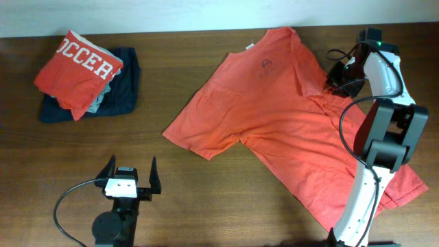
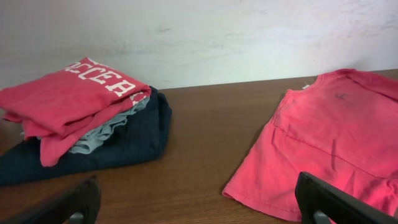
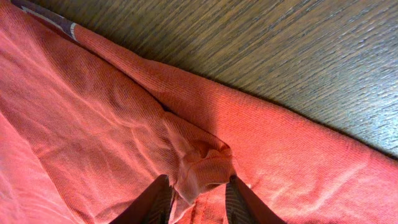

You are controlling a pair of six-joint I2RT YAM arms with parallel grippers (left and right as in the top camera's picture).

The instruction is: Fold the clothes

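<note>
The clothes, a coral-red T-shirt [image 1: 274, 110], lie spread out flat across the middle and right of the table, with no lettering showing on the upper side. My right gripper [image 1: 329, 86] is at the shirt's far right sleeve. In the right wrist view its fingers [image 3: 163, 193] are part open around a raised fold of the red cloth [image 3: 199, 165], so the right gripper [image 3: 198, 183] is not yet shut on it. My left gripper [image 1: 130, 170] rests near the front left edge, wide open and holding nothing. The left wrist view shows the shirt's near sleeve [image 2: 323, 137] ahead to the right of the left gripper [image 2: 202, 208].
A folded pile sits at the back left: a red shirt with white block letters [image 1: 79, 65] on top of a dark navy garment [image 1: 127, 89], with grey cloth between them. The right arm's base and cable [image 1: 363, 185] stand over the shirt's lower right part.
</note>
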